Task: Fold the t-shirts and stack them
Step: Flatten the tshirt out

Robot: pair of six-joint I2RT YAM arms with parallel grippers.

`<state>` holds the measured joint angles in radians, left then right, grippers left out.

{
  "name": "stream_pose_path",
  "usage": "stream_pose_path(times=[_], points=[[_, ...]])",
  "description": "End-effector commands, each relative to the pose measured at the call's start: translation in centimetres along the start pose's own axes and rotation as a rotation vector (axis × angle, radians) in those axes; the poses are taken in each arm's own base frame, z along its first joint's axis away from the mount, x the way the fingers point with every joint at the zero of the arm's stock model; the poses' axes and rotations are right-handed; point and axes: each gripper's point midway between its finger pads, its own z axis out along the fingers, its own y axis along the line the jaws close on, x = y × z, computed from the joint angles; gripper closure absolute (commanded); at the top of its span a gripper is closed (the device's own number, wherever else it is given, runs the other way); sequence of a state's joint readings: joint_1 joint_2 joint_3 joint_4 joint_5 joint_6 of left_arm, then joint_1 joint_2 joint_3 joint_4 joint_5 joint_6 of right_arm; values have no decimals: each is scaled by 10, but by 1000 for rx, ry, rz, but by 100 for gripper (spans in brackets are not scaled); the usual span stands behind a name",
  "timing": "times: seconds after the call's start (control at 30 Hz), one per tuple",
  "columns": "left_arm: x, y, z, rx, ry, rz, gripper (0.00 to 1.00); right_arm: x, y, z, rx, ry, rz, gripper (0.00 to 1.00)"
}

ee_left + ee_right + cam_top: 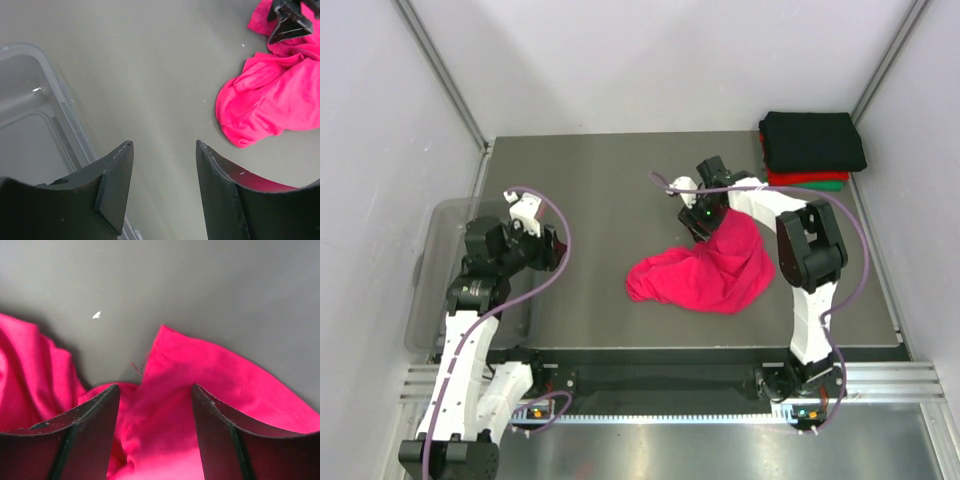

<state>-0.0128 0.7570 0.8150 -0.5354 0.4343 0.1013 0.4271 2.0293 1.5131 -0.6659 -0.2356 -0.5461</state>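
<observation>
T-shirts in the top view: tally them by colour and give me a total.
Magenta-pink t-shirt, crumpled and unfolded: 1
Black t-shirt, folded, on top of the other two: 1
Red t-shirt, folded, under the black one: 1
Green t-shirt, folded, at the bottom with only an edge showing: 1
Total: 4

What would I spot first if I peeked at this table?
The bright pink t-shirt jumps out first, lying crumpled in the middle of the table. The right gripper is right over its far edge, jaws apart. Next you'd notice the neat stack of folded shirts, black on top, in the far right corner.
</observation>
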Motion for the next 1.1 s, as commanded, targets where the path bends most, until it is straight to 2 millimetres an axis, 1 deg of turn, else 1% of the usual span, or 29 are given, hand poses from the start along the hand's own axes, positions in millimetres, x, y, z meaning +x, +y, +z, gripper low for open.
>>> stream_pose_path(times=[0.0, 0.03, 0.1, 0.13, 0.17, 0.2, 0.23, 0.27, 0.33, 0.37, 0.43, 0.47, 0.5, 0.53, 0.57, 0.6, 0.63, 0.67, 0.7, 0.73, 0.8, 0.83, 0.87, 0.9, 0.93, 0.97, 1.0, 1.03, 1.07], points=[[-9, -2, -1, 10, -51, 14, 42, -17, 4, 9, -16, -40, -10, 40], [-9, -2, -2, 10, -54, 16, 42, -16, 6, 11, -20, -35, -11, 40], [-8, -2, -1, 12, -51, 15, 42, -15, 6, 15, -16, -31, -16, 50], [-8, -2, -1, 12, -53, 17, 42, -16, 6, 16, -10, -32, -22, 60], [-8, -2, -1, 12, -51, 13, 42, -19, 5, 13, 2, -40, -28, 80], [-8, -2, -2, 12, -53, 14, 42, -24, 1, 9, 27, -52, -37, 87], [-8, -3, -1, 13, -52, 13, 42, -30, 1, 2, 39, -67, -51, 92], [-8, -2, -1, 13, -52, 11, 42, -46, -3, -19, 75, -116, -84, 97], [-10, -4, -1, 19, -55, 13, 42, -67, -4, -49, 131, -169, -141, 99], [-12, -5, -2, 25, -58, 13, 42, -89, -5, -86, 179, -232, -201, 99], [-13, -5, -1, 31, -59, 12, 43, -113, 0, -130, 228, -306, -280, 99], [-15, -5, 0, 33, -59, 9, 43, -131, 4, -174, 276, -384, -345, 99], [-17, -5, 0, 34, -61, 8, 43, -140, 8, -196, 298, -424, -376, 99], [-20, -6, -1, 37, -67, 8, 43, -149, 13, -233, 341, -485, -419, 99], [-22, -6, -2, 40, -70, 11, 43, -160, 15, -263, 377, -539, -441, 100], [-23, -6, -1, 43, -66, 9, 43, -165, 17, -285, 409, -573, -451, 100], [-29, -7, -3, 46, -72, 14, 43, -169, 19, -305, 436, -605, -456, 100], [-30, -8, -3, 49, -70, 14, 43, -173, 22, -339, 482, -655, -462, 100], [-33, -8, -2, 57, -65, 13, 43, -173, 24, -354, 505, -675, -463, 100], [-38, -9, -4, 60, -69, 12, 43, -169, 29, -378, 544, -710, -468, 100], [-43, -11, -4, 74, -67, 8, 43, -161, 27, -396, 609, -721, -465, 100], [-50, -13, -7, 77, -79, 8, 43, -153, 32, -416, 649, -746, -470, 100], [-51, -14, -7, 81, -77, 6, 43, -144, 29, -417, 676, -729, -465, 100], [-52, -14, -7, 83, -76, 5, 44, -136, 26, -424, 699, -729, -453, 100], [-53, -15, -7, 87, -74, 3, 44, -127, 29, -441, 729, -752, -446, 100], [-52, -15, -7, 88, -69, 0, 44, -115, 24, -438, 738, -733, -426, 100], [-51, -15, -7, 90, -64, -3, 44, -108, 23, -440, 746, -732, -414, 100], [-50, -15, -7, 92, -60, -5, 44, -97, 27, -449, 764, -742, -412, 100], [-50, -16, -7, 93, -61, -4, 44, -84, 24, -433, 758, -689, -401, 100]])
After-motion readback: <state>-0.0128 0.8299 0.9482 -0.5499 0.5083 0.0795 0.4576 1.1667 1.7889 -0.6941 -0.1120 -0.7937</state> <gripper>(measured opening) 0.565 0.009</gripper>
